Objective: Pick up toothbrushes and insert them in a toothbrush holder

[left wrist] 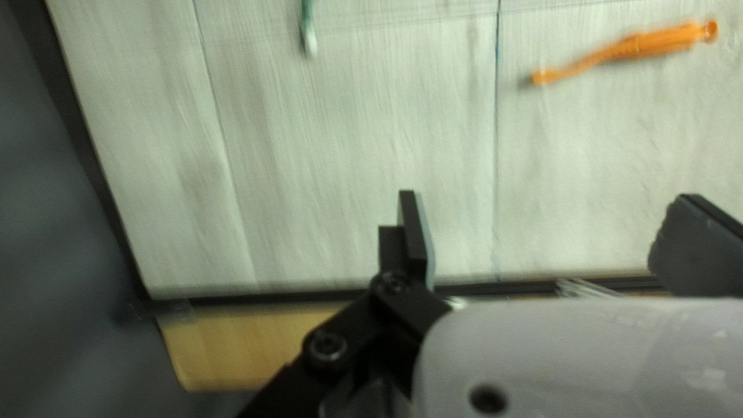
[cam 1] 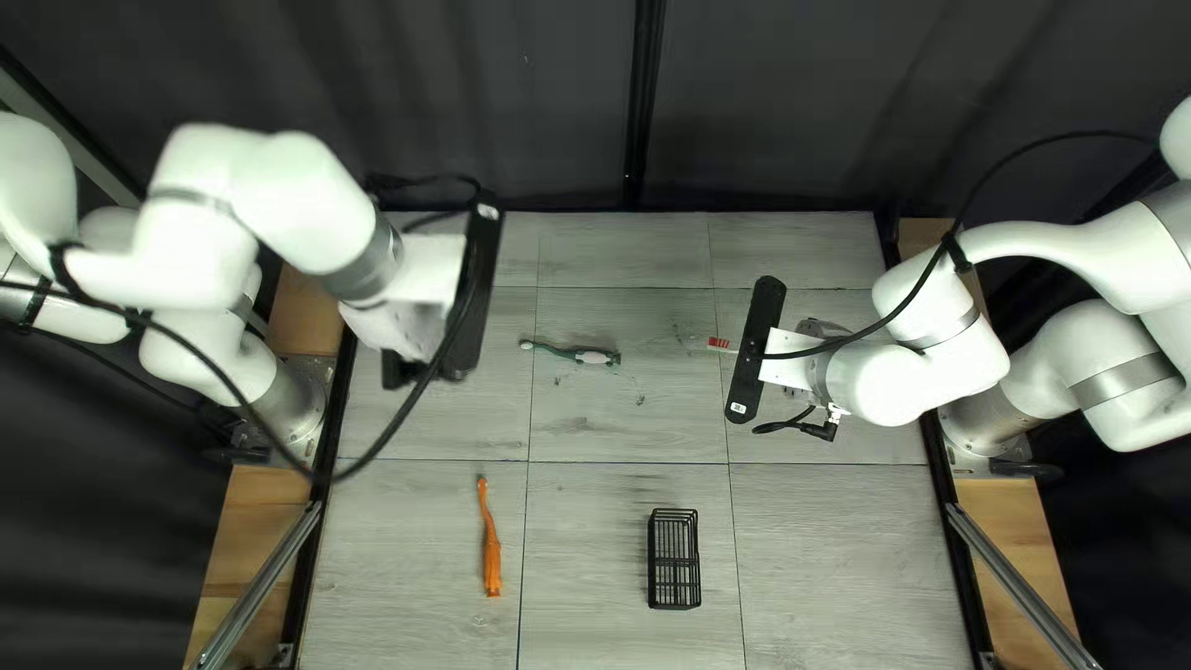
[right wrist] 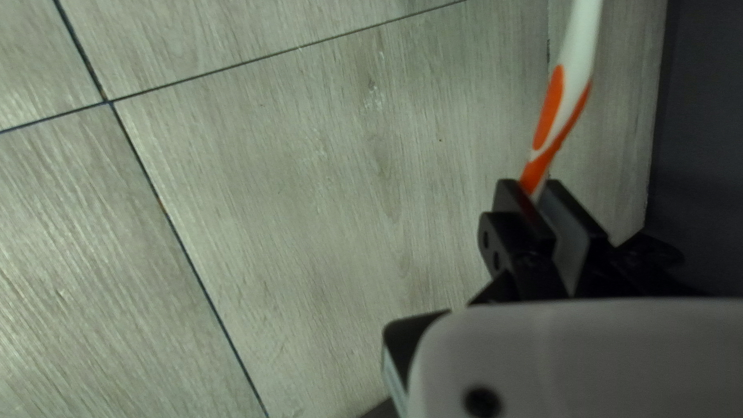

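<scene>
Jaws: left gripper (cam 1: 464, 354) open, its two fingers (left wrist: 418, 232) wide apart, only air between them; right gripper (cam 1: 754, 350) closed on the white brush (right wrist: 576, 58), which is orange where it enters the grip. In the right wrist view that brush sits between both fingers (right wrist: 571, 232) and extends ahead of them; in the top left view a small red-and-white end of it shows just left of my right gripper. My left gripper is raised over the far left part of the table (cam 1: 620, 428), my right gripper over its right part. Between the two, in the far half, lies the green brush (cam 1: 581, 355), roughly crosswise, with a pale patch near its right end. The orange brush (cam 1: 491, 540) lies in the near half, left of centre, its thin end toward the far edge. To its right, well apart, stands the holder (cam 1: 674, 558), a black open-topped wire basket, longer from near to far than across. In the left wrist view the orange brush and the pale tip of the green one lie ahead of the gripper, apart from its fingers. Outermost are my white left arm (cam 1: 199, 267) and right arm (cam 1: 1055, 248), each with a black cable looping alongside, and, behind the far edge, the dark curtain (cam 1: 546, 99).
</scene>
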`<state>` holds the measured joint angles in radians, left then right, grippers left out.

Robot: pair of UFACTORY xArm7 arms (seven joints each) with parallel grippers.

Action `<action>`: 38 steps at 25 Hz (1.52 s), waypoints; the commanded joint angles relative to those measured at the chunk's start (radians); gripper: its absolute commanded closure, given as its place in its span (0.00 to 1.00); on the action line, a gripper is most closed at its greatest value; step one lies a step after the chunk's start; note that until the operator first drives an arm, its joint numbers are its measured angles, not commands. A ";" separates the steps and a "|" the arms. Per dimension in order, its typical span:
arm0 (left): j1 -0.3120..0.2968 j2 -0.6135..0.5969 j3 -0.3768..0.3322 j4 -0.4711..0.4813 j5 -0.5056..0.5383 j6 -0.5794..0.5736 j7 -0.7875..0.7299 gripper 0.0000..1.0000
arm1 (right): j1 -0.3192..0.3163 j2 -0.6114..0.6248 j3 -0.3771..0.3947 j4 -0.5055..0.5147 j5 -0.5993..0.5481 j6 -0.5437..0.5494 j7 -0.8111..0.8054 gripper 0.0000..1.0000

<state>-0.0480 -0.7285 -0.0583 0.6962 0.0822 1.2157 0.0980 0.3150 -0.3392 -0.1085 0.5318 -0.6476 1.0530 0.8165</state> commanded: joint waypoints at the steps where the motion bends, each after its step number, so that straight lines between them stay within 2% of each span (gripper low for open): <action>1: -0.093 -0.047 -0.006 -0.124 0.106 -0.134 0.241 0.00 | 0.000 0.000 0.000 0.000 0.000 0.000 0.000 1.00; 4: -0.099 -0.011 -0.019 -0.126 0.151 -0.149 0.308 0.00 | 0.000 0.000 0.000 0.000 0.000 0.000 0.000 1.00; 11: -0.099 -0.011 -0.019 -0.126 0.151 -0.149 0.308 0.00 | 0.008 -0.002 -0.002 -0.015 -0.013 -0.020 -0.041 1.00; 15: -0.099 -0.011 -0.019 -0.126 0.151 -0.149 0.308 0.00 | 0.053 0.009 0.002 0.019 0.035 -0.036 -0.163 1.00; 20: -0.099 -0.011 -0.019 -0.126 0.151 -0.149 0.308 0.00 | 0.125 0.051 0.022 0.109 0.155 0.013 -0.276 1.00; 38: -0.099 -0.011 -0.019 -0.126 0.151 -0.149 0.308 0.00 | 0.127 0.050 0.021 0.112 0.161 0.017 -0.283 1.00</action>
<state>-0.1467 -0.7397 -0.0771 0.5706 0.2331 1.0668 0.4060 0.4416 -0.2889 -0.0871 0.6438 -0.4870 1.0700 0.5338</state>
